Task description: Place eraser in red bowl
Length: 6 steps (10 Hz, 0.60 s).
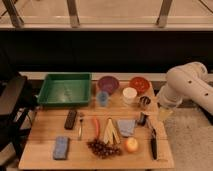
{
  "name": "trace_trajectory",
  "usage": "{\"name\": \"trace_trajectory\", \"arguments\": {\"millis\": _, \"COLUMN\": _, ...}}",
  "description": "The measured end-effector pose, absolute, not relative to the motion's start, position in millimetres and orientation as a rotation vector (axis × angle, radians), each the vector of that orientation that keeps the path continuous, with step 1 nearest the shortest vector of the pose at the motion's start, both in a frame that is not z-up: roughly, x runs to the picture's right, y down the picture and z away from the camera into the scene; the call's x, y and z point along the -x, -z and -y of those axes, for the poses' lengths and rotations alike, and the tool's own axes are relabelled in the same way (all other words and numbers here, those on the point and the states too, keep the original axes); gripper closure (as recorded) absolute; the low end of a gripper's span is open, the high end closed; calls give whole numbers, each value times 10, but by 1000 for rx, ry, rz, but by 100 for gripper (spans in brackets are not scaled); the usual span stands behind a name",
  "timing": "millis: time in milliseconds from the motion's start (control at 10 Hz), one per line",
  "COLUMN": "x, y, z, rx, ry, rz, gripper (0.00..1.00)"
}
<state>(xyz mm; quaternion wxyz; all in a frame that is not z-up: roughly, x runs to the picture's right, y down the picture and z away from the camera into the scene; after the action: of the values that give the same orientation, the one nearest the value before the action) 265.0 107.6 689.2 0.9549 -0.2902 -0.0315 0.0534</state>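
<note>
Eraser (71, 119), the small black block, lies flat on the wooden worktop (45, 131) left of centre in the frame, just below the front edge of the green tray (65, 89) and just left of the fork (80, 125); nothing is touching it. The red bowl (139, 84) sits at the back of the worktop, right of centre, with the purple bowl (108, 84) beside it on the left and the white cup (129, 95) just in front of it. The white arm (187, 85) curves in from the right edge of the frame, and the hand (163, 114) at its lower end hangs by the right edge of the worktop, well apart from the eraser and lower right of the red bowl. From where I stand the hand is released, part open, with nothing in its grasp. Between the hand and the eraser lie a carrot (96, 126), a banana (110, 131) and a blue cloth (126, 127). Nearer the front edge are the blue sponge (61, 147), a bunch of grapes (102, 148) and a round yellow-orange fruit (131, 144). A blue cup (103, 98) stands in front of the purple bowl.
</note>
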Motion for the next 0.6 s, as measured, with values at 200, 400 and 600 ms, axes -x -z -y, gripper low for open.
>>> {"name": "trace_trajectory", "arguments": {"millis": 200, "x": -2406, "y": -6942, "z": -1122, "rx": 611, "ry": -173, "rz": 168, "gripper": 35}}
{"name": "trace_trajectory", "arguments": {"millis": 400, "x": -2297, "y": -6936, "z": -1176, "rx": 613, "ry": -338, "rz": 223, "gripper": 35}}
{"name": "trace_trajectory", "arguments": {"millis": 600, "x": -2263, "y": -6916, "z": -1248, "rx": 614, "ry": -508, "rz": 177, "gripper": 35}}
